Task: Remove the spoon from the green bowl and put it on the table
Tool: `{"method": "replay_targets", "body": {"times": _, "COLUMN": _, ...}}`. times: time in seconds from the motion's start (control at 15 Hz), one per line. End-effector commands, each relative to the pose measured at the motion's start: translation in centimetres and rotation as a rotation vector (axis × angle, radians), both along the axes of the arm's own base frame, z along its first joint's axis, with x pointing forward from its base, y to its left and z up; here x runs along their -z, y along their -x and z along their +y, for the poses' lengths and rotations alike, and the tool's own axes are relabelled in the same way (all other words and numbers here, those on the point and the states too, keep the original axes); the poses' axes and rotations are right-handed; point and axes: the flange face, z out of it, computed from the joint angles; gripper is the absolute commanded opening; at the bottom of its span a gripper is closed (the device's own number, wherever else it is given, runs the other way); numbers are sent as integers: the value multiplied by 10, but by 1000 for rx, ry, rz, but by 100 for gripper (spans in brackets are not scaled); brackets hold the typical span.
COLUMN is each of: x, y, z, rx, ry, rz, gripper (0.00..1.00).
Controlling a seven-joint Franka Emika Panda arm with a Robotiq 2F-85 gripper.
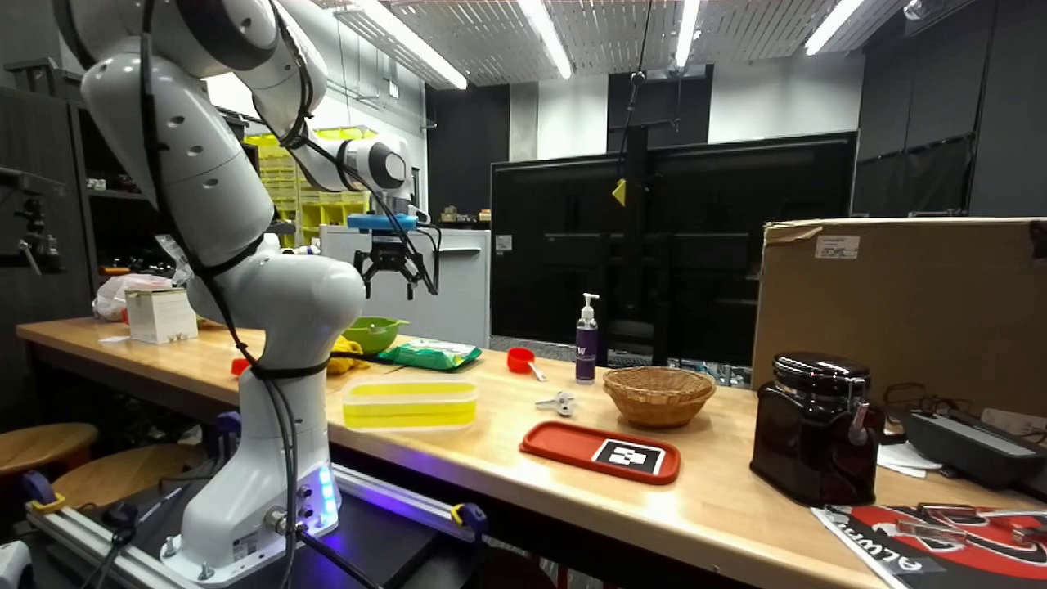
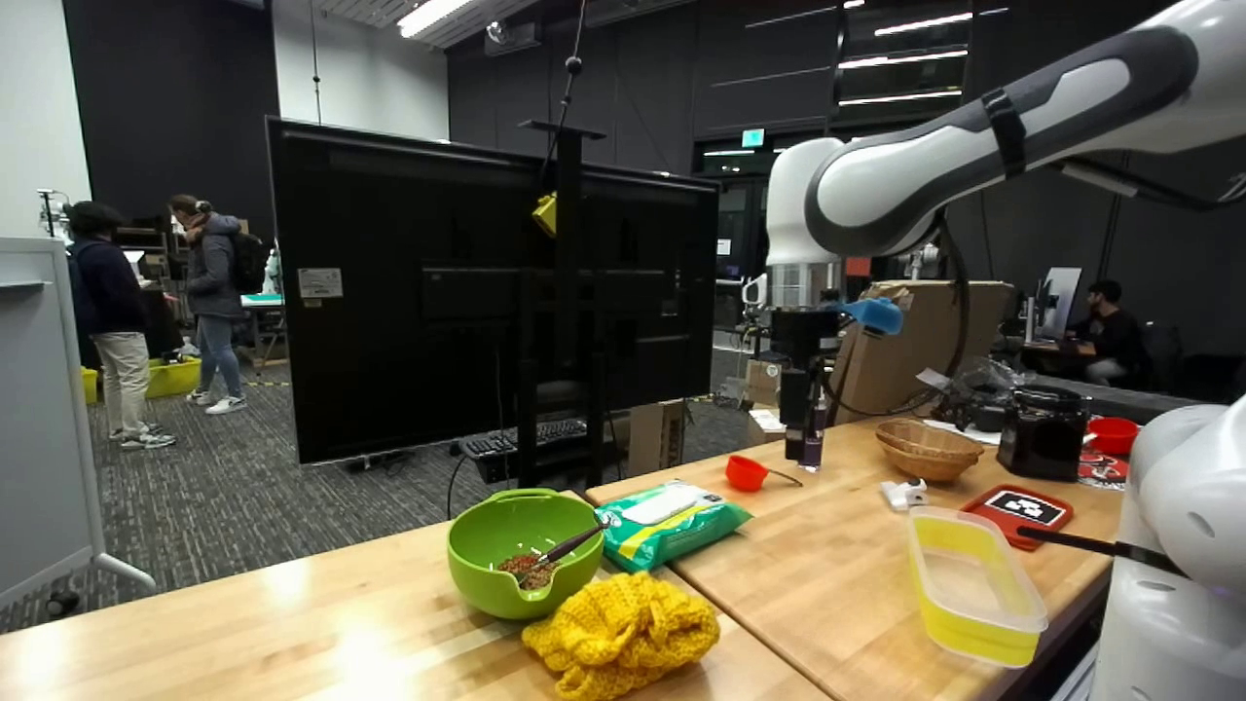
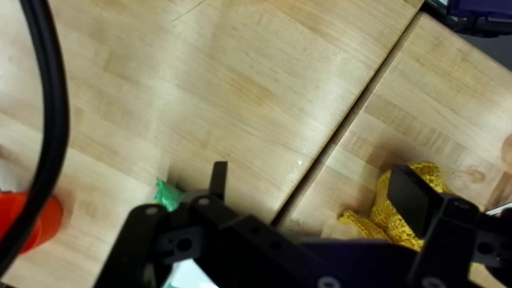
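Note:
The green bowl (image 2: pixel 482 560) sits on the wooden table (image 2: pixel 292 623) in an exterior view, with some brown-red bits in it. The spoon (image 2: pixel 569 545) leans inside it, its dark handle resting over the rim toward the wipes pack. The bowl (image 1: pixel 372 335) is partly hidden behind the arm in an exterior view, where the spoon cannot be seen. My gripper (image 1: pixel 388 290) hangs in the air well above the table, fingers pointing down. In the wrist view the gripper (image 3: pixel 310 170) is open, fingers wide apart with nothing between them. Bowl and spoon do not show there.
A yellow knitted cloth (image 2: pixel 623 633) lies against the bowl's near side. A green wipes pack (image 2: pixel 672 526) lies beside the bowl. A red measuring cup (image 2: pixel 747 473), pump bottle (image 1: pixel 586 343), woven basket (image 1: pixel 658 397), yellow-green container (image 1: pixel 409 405) and red tray (image 1: pixel 564 446) stand farther along.

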Motion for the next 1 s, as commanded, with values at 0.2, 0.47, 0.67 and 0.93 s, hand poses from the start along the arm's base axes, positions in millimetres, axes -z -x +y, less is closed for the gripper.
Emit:
{"method": "replay_targets", "body": {"times": 0.2, "x": -15, "y": -65, "z": 57, "rx": -297, "ry": 58, "rz": -15, "gripper": 100}}
{"method": "replay_targets", "body": {"times": 0.47, "x": -17, "y": -94, "z": 106, "rx": -494, "ry": 30, "rz": -14, "gripper": 100}}
{"method": "replay_targets", "body": {"times": 0.67, "x": -18, "y": -100, "z": 146, "rx": -645, "ry": -52, "rz": -15, "gripper": 100}}
{"method": "replay_targets", "body": {"times": 0.93, "x": -16, "y": -101, "z": 184, "rx": -757, "ry": -161, "rz": 13, "gripper": 100}}
